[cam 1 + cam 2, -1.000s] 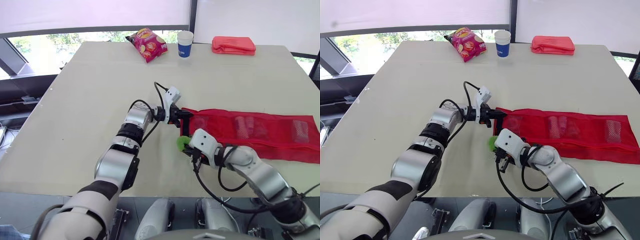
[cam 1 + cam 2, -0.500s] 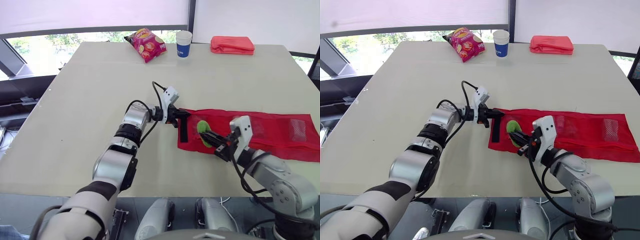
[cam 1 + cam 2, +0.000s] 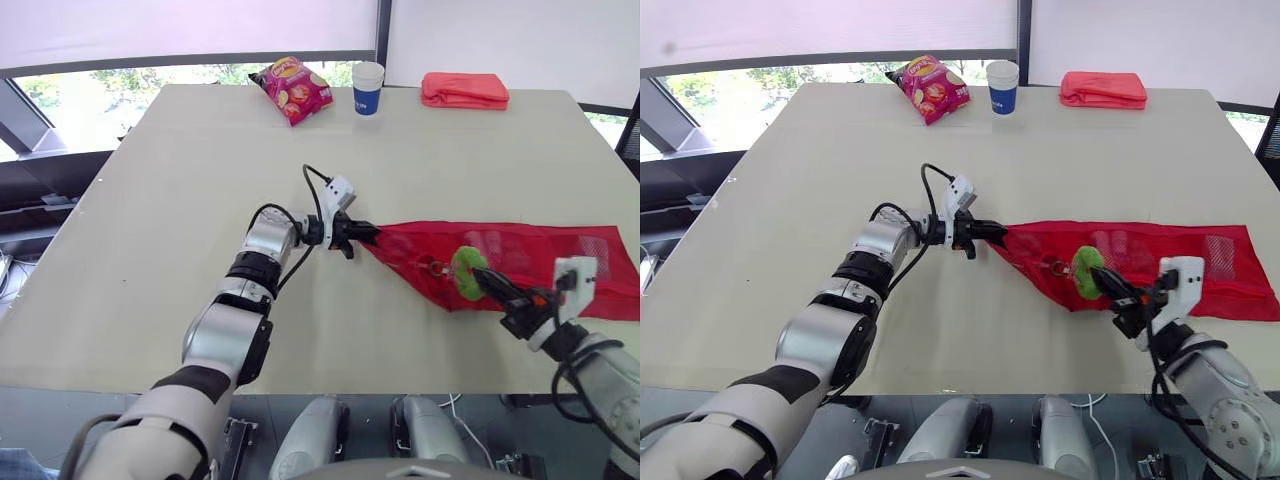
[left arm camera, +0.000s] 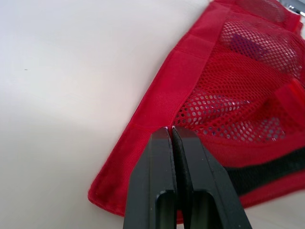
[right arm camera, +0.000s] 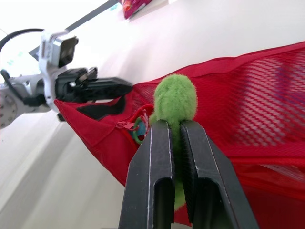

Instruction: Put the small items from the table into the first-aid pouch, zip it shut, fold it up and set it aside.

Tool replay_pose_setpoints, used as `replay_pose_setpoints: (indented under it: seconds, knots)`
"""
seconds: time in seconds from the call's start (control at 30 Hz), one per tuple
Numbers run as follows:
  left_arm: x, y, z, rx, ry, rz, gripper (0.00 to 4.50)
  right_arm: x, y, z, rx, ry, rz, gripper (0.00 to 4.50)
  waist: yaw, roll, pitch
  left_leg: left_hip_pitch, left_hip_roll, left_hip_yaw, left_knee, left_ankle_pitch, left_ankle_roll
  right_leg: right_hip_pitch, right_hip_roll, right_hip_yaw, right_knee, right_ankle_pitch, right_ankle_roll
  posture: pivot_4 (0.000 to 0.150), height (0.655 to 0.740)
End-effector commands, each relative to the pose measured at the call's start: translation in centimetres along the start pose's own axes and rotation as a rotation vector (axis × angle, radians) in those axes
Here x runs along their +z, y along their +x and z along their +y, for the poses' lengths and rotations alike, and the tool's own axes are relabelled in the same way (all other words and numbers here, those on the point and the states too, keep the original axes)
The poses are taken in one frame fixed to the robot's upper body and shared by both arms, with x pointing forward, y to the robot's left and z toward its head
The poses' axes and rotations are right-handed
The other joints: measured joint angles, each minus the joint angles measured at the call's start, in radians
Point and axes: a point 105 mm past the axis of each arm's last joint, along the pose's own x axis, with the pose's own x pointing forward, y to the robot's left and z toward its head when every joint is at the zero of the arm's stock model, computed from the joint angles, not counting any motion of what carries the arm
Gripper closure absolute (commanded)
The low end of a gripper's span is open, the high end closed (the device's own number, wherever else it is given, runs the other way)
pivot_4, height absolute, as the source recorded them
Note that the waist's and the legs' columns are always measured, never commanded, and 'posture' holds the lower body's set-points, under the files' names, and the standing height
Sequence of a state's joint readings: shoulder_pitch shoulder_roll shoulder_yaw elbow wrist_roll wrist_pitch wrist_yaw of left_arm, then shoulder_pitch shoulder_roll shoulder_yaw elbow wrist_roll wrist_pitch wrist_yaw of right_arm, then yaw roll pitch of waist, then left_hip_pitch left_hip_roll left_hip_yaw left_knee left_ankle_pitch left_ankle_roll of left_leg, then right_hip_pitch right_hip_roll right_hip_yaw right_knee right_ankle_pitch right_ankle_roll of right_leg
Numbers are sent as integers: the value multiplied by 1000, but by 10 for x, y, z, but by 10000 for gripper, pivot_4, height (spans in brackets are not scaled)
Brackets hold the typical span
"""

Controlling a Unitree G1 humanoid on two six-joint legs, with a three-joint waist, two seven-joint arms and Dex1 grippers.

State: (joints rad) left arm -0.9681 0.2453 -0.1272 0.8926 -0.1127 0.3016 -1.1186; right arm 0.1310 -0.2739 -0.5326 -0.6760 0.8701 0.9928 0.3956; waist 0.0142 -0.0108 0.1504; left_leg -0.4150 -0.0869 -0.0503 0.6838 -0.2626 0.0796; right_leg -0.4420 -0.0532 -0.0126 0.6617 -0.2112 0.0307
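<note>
Meanwhile, left gripper (image 3: 366,233) pinches red mesh pouch (image 3: 560,252) at its nine-o'clock end; right gripper (image 3: 482,282) clamps fuzzy green pom-pom (image 3: 466,272), seemingly its zip-pull.

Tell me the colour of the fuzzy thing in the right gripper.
Bright green; the fuzzy ball shows best in the right wrist view.

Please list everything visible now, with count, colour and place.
beige table: one, beige, under everything
red mesh first-aid pouch: one, red, table's right half
green fuzzy ball: one, green, at the pouch's near edge
shiny crisp bag: one, pink-red, far edge
paper cup: one, blue and white, right of the bag
folded red cloth: one, red, far right
left gripper: one, black, shut on the pouch's left corner
right gripper: one, black, shut on the green fuzzy ball
</note>
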Motion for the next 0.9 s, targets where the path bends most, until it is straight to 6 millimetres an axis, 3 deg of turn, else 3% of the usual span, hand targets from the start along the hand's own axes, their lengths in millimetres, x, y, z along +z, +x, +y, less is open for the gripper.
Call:
replay_pose_setpoints:
  seconds: [0.03, 0.3, 0.57, 0.6, 0.83, 0.9]
  knots:
    - [-1, -9, 5, 28, 41, 11, 45000, 11, -4, 11, 47, -26, -43, 43260, 0, 0, 0, 0, 0, 0, 0, 0, 0, 0, 0, 0, 0, 0, 0, 1500, 7395]
    - [11, -10, -10, -82, 70, -74, 45000, -1, 24, 66, 243, -75, 18, 43260, -2, 0, 0, 0, 0, 0, 0, 0, 0, 0, 0, 0, 0, 0, 0, 1500, 7395]
    - [19, -14, -10, -94, 72, -122, 45000, 2, 44, 93, 325, -103, 2, 43260, -1, 0, 0, 0, 0, 0, 0, 0, 0, 0, 0, 0, 0, 0, 0, 1500, 7395]
    - [19, -14, -10, -94, 70, -125, 38489, 4, 45, 95, 333, -98, -5, 45000, -1, 0, 0, 0, 0, 0, 0, 0, 0, 0, 0, 0, 0, 0, 0, 1500, 7395]
    - [17, -27, 3, -26, -40, -136, 4657, 8, 46, 95, 323, -98, -22, 45000, -2, 0, 0, 0, 0, 0, 0, 0, 0, 0, 0, 0, 0, 0, 0, 1500, 7395]
    - [7, -39, 2, -48, -131, -109, 1094, 9, 46, 94, 312, -98, -28, 45000, -4, 0, 0, 0, 0, 0, 0, 0, 0, 0, 0, 0, 0, 0, 0, 1500, 7395]
